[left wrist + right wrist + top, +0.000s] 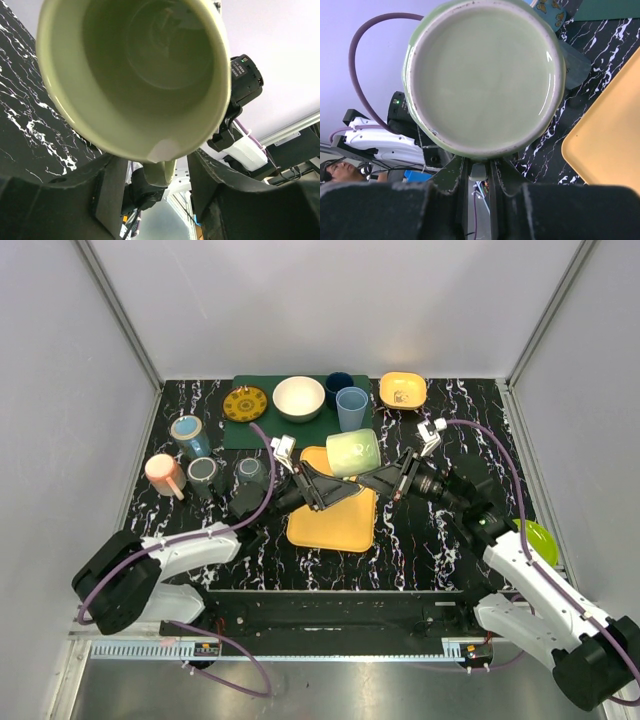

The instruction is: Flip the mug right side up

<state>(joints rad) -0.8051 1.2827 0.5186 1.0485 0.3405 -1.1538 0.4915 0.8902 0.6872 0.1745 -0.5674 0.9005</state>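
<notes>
— How far along is it?
— Top view: about halfway, I'd judge. The mug [353, 452] hangs on its side above the tray [335, 525], between the left end effector [333, 492] and the right end effector [370, 480]. Uprighting and setting down remain.
— Left wrist?
— The mouth faces it. The left end effector [157, 187] gapes, with the handle [161, 175] between its fingers, seemingly untouched.
— Right wrist?
— The base faces it. The right end effector [478, 175] pinches the handle.
</notes>
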